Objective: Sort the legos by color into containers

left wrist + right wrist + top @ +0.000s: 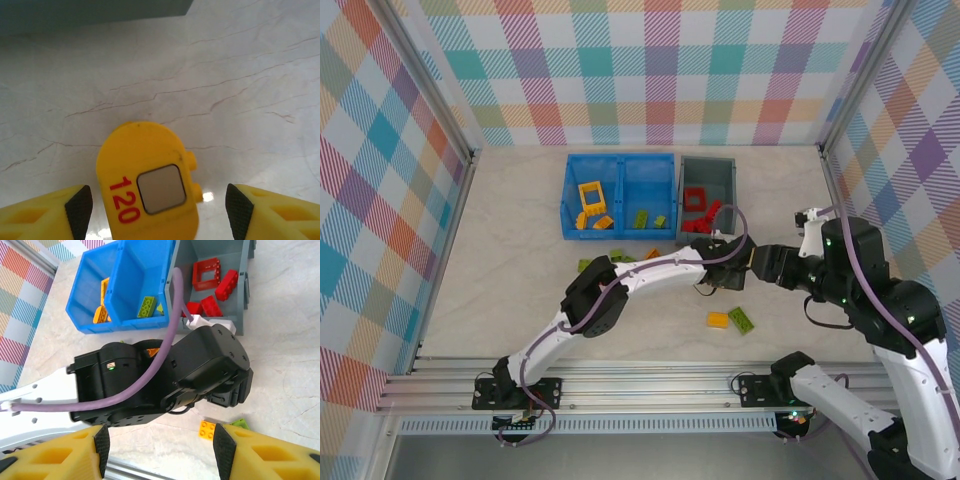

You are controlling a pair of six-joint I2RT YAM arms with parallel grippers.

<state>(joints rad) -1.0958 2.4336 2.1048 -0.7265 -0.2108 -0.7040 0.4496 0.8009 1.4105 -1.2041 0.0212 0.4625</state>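
Legos (741,319) looked light, rigid, slick; the orange brick (718,320) wanted pinching across its flat sides. Left pincer (158,207) and right pincer (162,447) gaped empty.

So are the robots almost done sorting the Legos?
Mostly. Done: in the blue bin, yellow pieces fill the left compartment and green ones the right; red ones are in the grey bin. In hand: nothing; the left end effector and right end effector are open and empty. Left: an orange brick, a green brick and a few loose pieces on the table.
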